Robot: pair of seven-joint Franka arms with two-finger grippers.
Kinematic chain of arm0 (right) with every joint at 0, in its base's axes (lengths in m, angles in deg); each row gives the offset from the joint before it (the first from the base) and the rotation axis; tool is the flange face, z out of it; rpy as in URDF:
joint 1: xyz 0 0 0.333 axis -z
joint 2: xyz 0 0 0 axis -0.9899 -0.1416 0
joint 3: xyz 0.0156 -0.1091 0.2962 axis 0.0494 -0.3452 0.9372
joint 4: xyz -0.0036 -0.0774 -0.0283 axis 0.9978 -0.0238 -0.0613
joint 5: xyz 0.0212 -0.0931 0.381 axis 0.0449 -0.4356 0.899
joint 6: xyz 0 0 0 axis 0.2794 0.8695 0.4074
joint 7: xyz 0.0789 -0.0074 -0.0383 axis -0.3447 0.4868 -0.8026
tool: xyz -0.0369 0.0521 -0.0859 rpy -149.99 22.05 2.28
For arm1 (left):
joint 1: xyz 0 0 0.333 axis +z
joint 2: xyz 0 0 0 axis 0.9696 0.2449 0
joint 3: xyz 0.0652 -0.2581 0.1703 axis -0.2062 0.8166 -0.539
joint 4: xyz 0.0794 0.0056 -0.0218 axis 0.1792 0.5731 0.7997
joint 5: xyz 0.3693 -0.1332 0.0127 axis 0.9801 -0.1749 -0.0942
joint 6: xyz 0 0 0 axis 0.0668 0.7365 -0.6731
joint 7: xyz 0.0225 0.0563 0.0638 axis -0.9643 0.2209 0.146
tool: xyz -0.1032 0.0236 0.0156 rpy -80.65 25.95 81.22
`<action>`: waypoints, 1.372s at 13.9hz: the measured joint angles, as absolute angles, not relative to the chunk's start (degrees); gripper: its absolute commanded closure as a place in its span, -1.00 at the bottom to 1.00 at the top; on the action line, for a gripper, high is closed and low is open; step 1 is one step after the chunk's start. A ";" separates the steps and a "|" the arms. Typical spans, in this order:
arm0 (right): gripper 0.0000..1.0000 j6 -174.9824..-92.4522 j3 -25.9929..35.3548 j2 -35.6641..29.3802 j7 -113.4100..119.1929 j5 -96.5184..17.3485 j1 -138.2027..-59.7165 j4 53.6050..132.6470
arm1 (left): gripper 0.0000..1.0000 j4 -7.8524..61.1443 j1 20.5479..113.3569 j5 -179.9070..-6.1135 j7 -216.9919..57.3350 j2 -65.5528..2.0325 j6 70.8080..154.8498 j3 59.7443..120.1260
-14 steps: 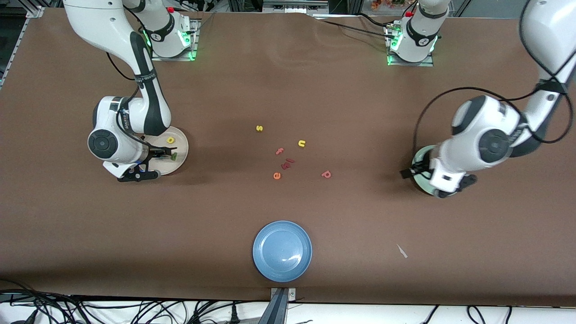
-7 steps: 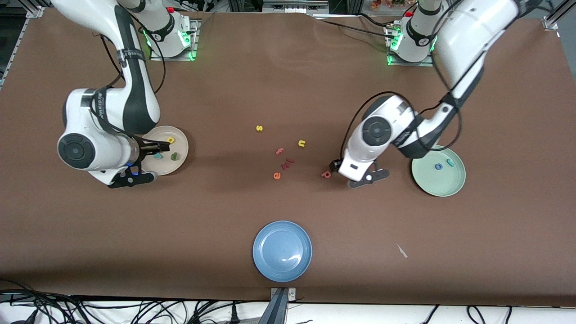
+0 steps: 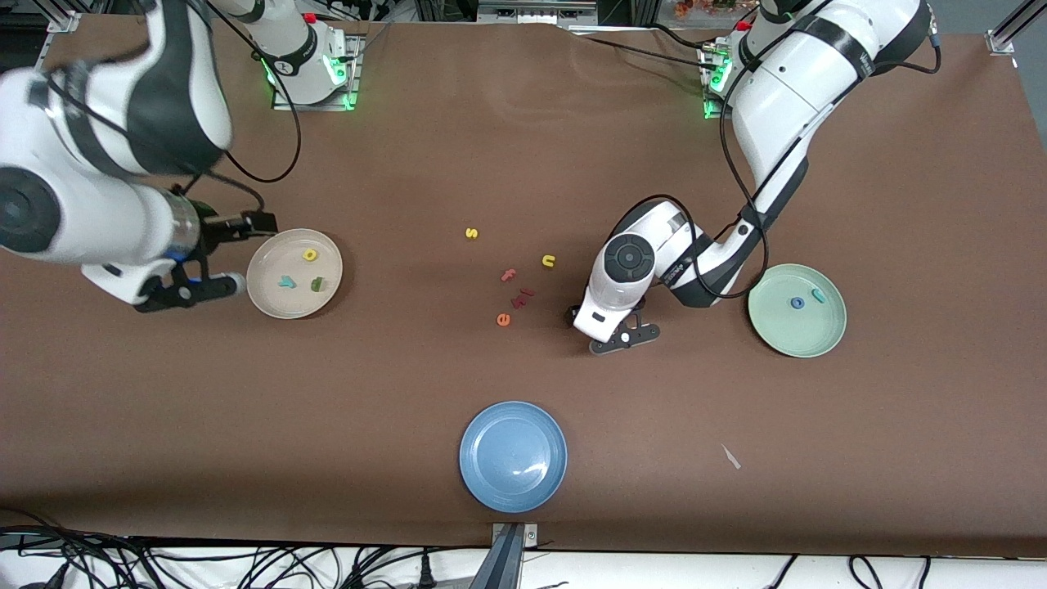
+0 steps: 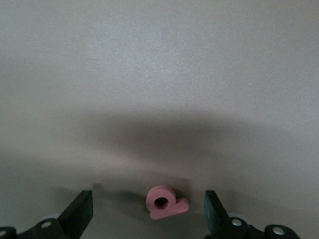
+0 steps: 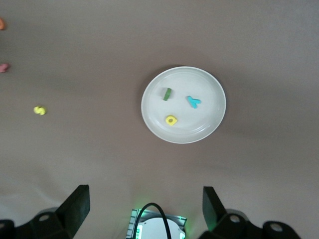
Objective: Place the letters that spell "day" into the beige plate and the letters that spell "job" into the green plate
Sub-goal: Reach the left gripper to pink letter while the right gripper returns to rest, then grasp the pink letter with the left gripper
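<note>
The beige plate (image 3: 270, 303) holds the yellow d (image 3: 310, 254), the teal y (image 3: 286, 282) and the green a (image 3: 316, 285); the right wrist view shows the same plate (image 5: 202, 127) far below. My right gripper (image 3: 245, 222) hangs high beside it, open and empty (image 5: 146, 204). The green plate (image 3: 797, 339) holds the blue o (image 3: 797, 303) and the teal j (image 3: 818, 295). My left gripper (image 3: 577, 314) is low over the table's middle, open, with the pinkish-red b (image 4: 164, 202) lying between its fingers, untouched. In the front view the left hand hides the b.
Loose letters lie beside the left hand: yellow s (image 3: 471, 233), yellow n (image 3: 548, 261), pink f (image 3: 508, 275), orange e (image 3: 503, 319) and dark red bits (image 3: 522, 298). A blue plate (image 3: 513, 456) sits near the front edge, a white scrap (image 3: 730, 456) beside it.
The left arm swung from the green plate to the b and came down around it. The right arm rose off the beige plate and pulled toward its end of the table.
</note>
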State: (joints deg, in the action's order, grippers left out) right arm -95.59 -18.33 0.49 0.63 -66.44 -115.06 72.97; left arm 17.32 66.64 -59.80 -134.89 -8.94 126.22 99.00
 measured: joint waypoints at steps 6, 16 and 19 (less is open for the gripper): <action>-1.00 -112.24 3.29 13.92 13.74 -74.45 -97.57 91.71 | -0.22 17.07 66.09 -59.79 -134.86 -8.45 126.81 99.01; -1.00 -109.97 8.67 21.61 10.62 -75.09 -85.98 91.99 | 0.65 16.56 65.73 -60.28 -134.94 -8.04 126.81 99.11; -1.00 -110.54 8.70 21.21 9.99 -75.08 -85.51 92.02 | 0.66 16.51 65.81 -60.50 -135.06 -8.03 126.81 99.11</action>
State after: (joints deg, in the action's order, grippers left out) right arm -110.54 8.70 21.21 9.99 -75.08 -85.51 92.02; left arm 16.51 65.81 -60.50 -135.06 -8.03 126.81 99.11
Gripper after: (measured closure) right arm 0.000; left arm 0.639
